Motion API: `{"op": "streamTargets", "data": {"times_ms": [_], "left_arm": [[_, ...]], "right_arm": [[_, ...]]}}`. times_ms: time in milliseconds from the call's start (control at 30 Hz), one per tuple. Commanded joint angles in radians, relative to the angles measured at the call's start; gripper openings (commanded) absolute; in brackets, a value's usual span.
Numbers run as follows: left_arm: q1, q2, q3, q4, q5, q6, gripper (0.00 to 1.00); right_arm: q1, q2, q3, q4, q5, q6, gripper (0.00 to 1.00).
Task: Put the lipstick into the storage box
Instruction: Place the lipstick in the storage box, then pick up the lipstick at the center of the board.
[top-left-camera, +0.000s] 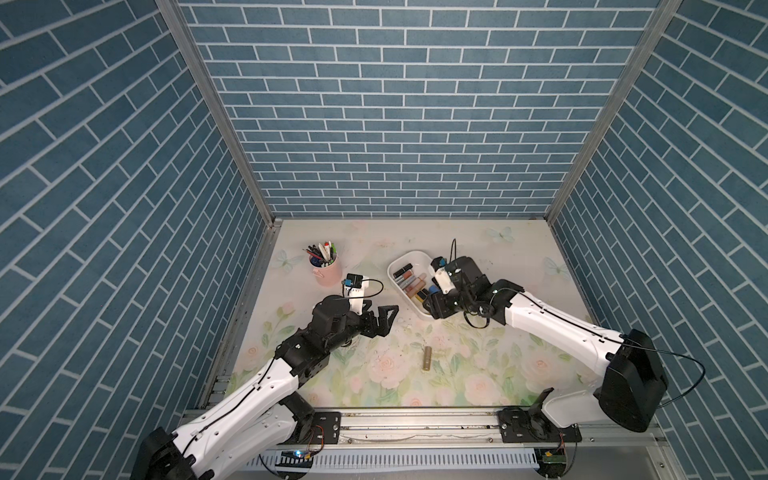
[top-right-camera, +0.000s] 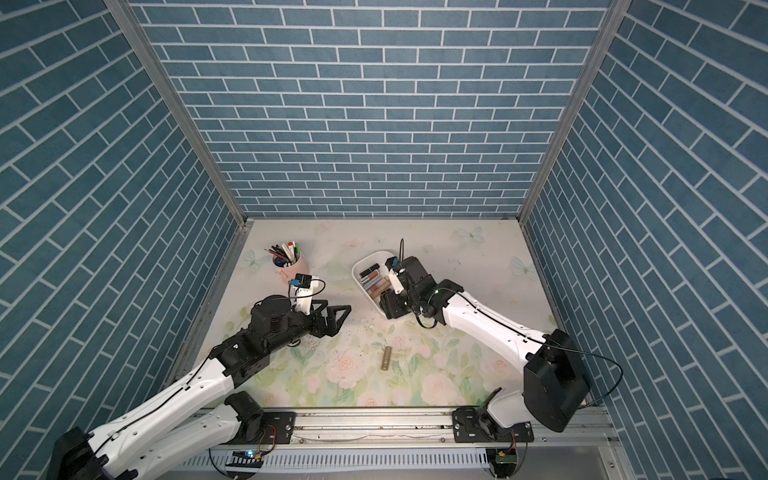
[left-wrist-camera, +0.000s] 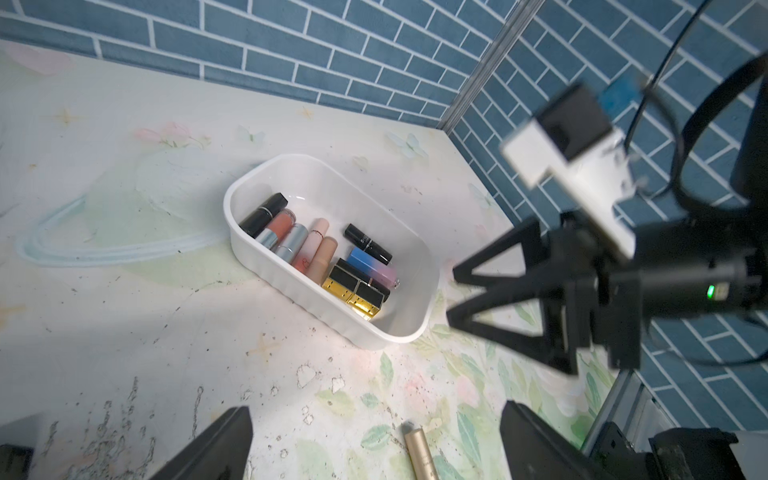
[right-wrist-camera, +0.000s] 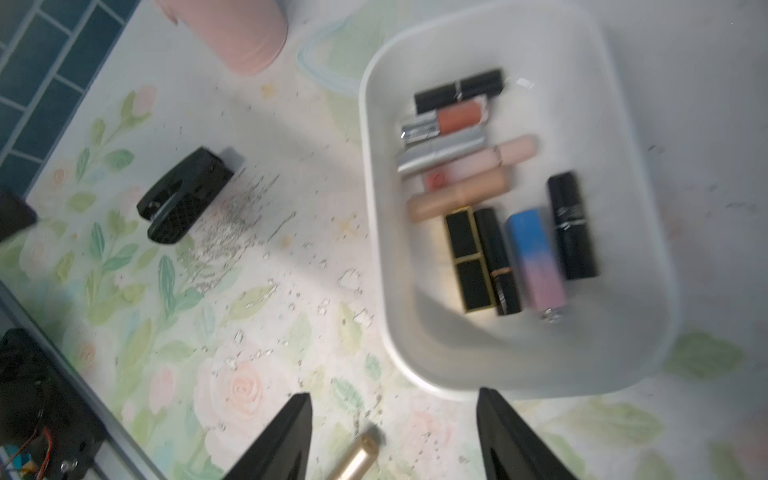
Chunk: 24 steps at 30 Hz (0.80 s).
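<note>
The white storage box (top-left-camera: 409, 254) (top-right-camera: 371, 254) (left-wrist-camera: 226, 203) (right-wrist-camera: 365, 124) sits near the middle of the table with several lipsticks lying in it, among them a blue-and-pink one (right-wrist-camera: 536, 257) (left-wrist-camera: 370, 266). One gold lipstick (top-left-camera: 427, 358) (top-right-camera: 386, 358) (left-wrist-camera: 419, 455) (right-wrist-camera: 355, 457) lies alone on the floral table, nearer the front. My right gripper (top-left-camera: 432, 309) (top-right-camera: 390, 309) (right-wrist-camera: 394, 395) (left-wrist-camera: 453, 295) hangs over the box's near end, jaws apart and empty. To the left of the box my left gripper (top-left-camera: 388, 320) (top-right-camera: 343, 318) (left-wrist-camera: 374, 409) stands wide open and empty.
A pink pen cup (top-left-camera: 326, 268) (top-right-camera: 289, 266) (right-wrist-camera: 241, 33) full of pens stands at the back left, behind the left wrist. Blue brick walls close in three sides. A metal rail (top-left-camera: 415, 428) runs along the front edge.
</note>
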<state>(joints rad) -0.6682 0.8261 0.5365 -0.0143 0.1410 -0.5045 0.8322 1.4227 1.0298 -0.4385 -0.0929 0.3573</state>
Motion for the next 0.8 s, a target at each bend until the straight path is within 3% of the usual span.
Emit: {"op": "streamTargets", "data": {"times_ms": [0,100,300,767], "left_arm": [[-0.005,-0.031,-0.022,0.022,-0.047,-0.032,1.0],[-0.005,-0.068,-0.023,-0.003,-0.09,-0.053,1.0],[-0.004,-0.171,-0.049,-0.168,-0.283,-0.121,1.0],[-0.004,-0.215,-0.067,-0.189,-0.287,-0.135,1.0]], "right_arm": [[0.069,-0.024,-0.064,-0.022,0.041,0.131,0.71],[0.116,-0.02,-0.113,-0.004,0.072,0.19,0.71],[0.188,0.034,-0.152,0.03,0.123,0.257,0.73],[0.241,0.177,-0.139,0.051,0.139,0.276,0.73]]}}
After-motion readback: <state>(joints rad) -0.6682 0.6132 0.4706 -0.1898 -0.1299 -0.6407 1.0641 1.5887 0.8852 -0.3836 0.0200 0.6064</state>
